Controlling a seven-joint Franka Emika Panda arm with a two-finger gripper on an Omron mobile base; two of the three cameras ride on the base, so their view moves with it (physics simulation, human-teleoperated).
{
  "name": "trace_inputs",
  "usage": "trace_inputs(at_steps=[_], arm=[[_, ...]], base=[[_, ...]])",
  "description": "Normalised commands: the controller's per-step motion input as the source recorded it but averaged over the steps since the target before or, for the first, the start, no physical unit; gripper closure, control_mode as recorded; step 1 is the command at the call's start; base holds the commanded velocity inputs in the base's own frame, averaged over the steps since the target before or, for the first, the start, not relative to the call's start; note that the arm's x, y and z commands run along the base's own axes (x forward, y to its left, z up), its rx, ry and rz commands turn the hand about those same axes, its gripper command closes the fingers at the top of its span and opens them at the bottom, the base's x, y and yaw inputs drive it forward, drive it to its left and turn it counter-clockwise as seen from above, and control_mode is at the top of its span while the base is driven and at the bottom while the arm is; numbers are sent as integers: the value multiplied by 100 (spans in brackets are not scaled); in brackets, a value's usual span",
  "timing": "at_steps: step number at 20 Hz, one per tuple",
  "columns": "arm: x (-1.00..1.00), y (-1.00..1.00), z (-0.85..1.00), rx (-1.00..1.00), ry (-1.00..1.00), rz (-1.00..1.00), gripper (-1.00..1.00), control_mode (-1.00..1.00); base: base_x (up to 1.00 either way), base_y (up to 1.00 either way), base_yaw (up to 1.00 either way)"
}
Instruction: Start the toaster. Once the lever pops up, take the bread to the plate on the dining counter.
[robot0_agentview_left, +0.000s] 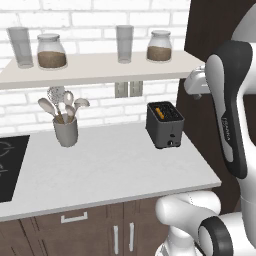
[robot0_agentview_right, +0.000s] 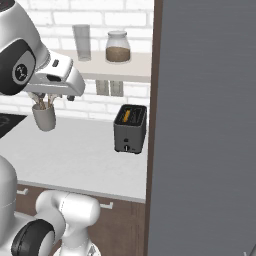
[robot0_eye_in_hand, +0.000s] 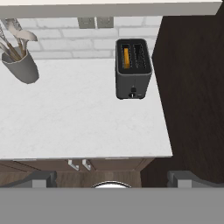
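Toaster (robot0_eye_in_hand: 133, 70): on worktop beside dark panel, right of utensil cup (robot0_eye_in_hand: 21, 65). Bread (robot0_eye_in_hand: 126, 57) in its left slot. Gripper (robot0_eye_in_hand: 112, 177): fingers spread, empty, well short of toaster. Risk: missing the small lever, shoving toaster.

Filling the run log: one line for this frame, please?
phase: approach | pincer: open, holding nothing, high above counter edge | bread: in left slot of toaster | toaster: untouched, by dark wall panel
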Motion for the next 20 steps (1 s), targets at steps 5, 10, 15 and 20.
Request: trace_inputs(at_steps=[5,10,15,20], arm=[[0,0,0,0,0,0,-100,-100],[0,0,0,0,0,0,-100,-100],[0,0,0,0,0,0,-100,-100],[0,0,0,0,0,0,-100,-100]], base=[[0,0,0],[0,0,0],[0,0,0],[0,0,0]])
